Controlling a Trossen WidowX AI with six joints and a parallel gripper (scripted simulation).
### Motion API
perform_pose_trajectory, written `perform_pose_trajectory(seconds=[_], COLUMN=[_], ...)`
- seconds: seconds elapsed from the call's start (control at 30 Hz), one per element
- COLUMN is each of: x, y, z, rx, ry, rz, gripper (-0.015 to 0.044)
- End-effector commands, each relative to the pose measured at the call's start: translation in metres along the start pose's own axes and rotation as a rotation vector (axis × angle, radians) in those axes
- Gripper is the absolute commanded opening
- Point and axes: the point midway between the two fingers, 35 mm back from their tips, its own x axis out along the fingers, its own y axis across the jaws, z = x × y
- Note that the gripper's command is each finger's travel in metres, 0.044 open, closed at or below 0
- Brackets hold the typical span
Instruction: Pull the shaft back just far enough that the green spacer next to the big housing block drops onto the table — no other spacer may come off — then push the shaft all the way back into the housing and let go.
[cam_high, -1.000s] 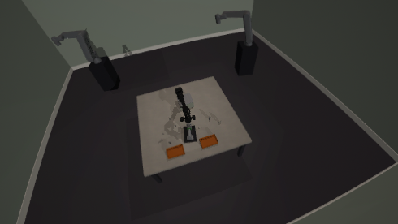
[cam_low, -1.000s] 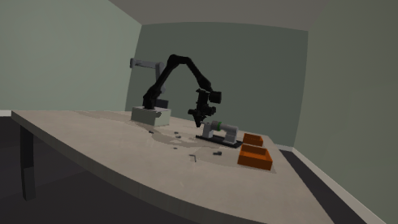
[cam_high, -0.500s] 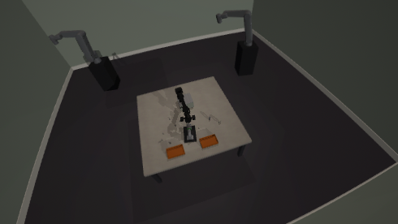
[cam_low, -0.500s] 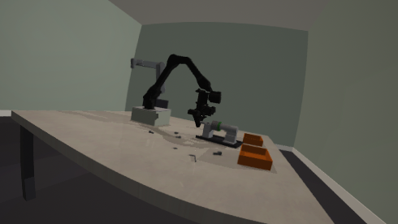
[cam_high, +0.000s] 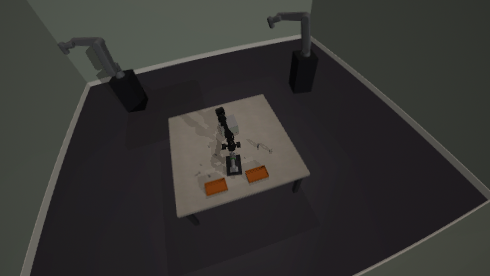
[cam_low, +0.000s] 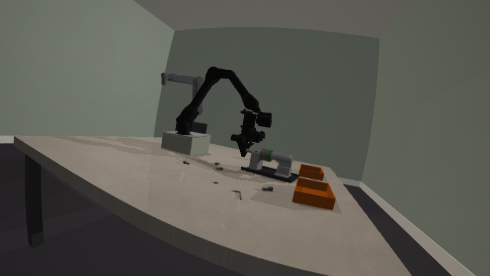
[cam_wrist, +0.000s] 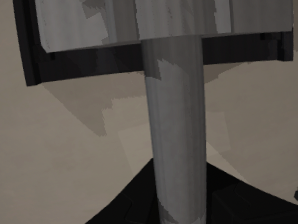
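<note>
The grey shaft (cam_wrist: 175, 110) sticks out of a grey block (cam_wrist: 255, 17) (cam_low: 256, 160) on the black base plate (cam_wrist: 100, 68) (cam_low: 272, 174). My gripper (cam_wrist: 172, 165) (cam_low: 244, 154) is shut on the shaft's free end, a short way outside that block. The green spacer (cam_low: 270, 155) (cam_high: 233, 158) is on the shaft line just behind this block, between it and the grey cylindrical parts (cam_low: 281, 159) toward the far block (cam_low: 285, 168). The spacer is up off the table. Gaps between the spacers are too small to tell, and the wrist view does not show the green spacer.
Two orange bins (cam_high: 216, 190) (cam_high: 257, 177) stand beyond the base plate's far end, one on each side. Small dark parts (cam_low: 268, 189) (cam_low: 219, 168) and an L-shaped key (cam_low: 240, 194) lie on the table beside the fixture. My arm stands on a pale box (cam_low: 185, 143).
</note>
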Motion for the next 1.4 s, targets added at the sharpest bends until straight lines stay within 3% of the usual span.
perform_pose_trajectory(seconds=[0.0,1.37], x=[-0.0003,-0.0002], y=[-0.0001,-0.0001], z=[-0.0011,-0.0062], rx=[0.002,0.002], ry=[0.002,0.002], rz=[-0.001,-0.001], gripper=[0.0000,0.0000])
